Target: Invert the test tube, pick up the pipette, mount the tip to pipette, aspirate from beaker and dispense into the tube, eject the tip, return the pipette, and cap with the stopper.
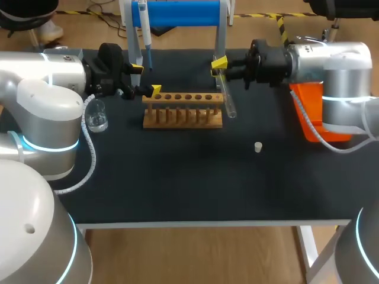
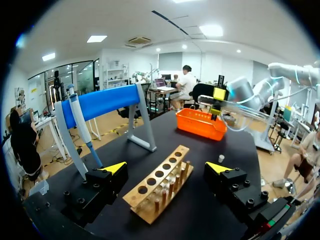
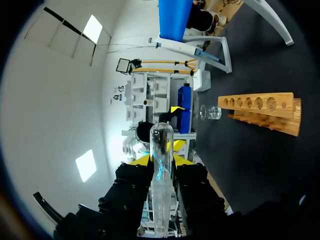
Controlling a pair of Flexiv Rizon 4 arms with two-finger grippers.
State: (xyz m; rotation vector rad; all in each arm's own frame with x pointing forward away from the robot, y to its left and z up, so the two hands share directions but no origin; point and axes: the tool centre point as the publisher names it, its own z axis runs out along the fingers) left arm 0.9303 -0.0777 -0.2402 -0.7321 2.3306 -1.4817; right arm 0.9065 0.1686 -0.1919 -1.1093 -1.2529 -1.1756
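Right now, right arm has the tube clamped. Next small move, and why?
Probably turn the right gripper so the test tube stands upright over the nearest end hole of the rack: the tube hangs tilted beside that end, the holes look empty, and the left gripper is open, holding nothing.

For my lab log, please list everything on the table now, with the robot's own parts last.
test tube: 1, clear, in the right gripper
rack: 1, wooden, centre
beaker: 1, clear, left of the rack
stopper: 1, whitish, lying right of the rack
stand: 1, blue, far edge
pipette: 1, white-blue, on the stand
basket: 1, orange, right side
table: 1, black
left gripper: 1, yellow tips, open at the rack's left end
right gripper: 1, yellow tips, shut on the test tube
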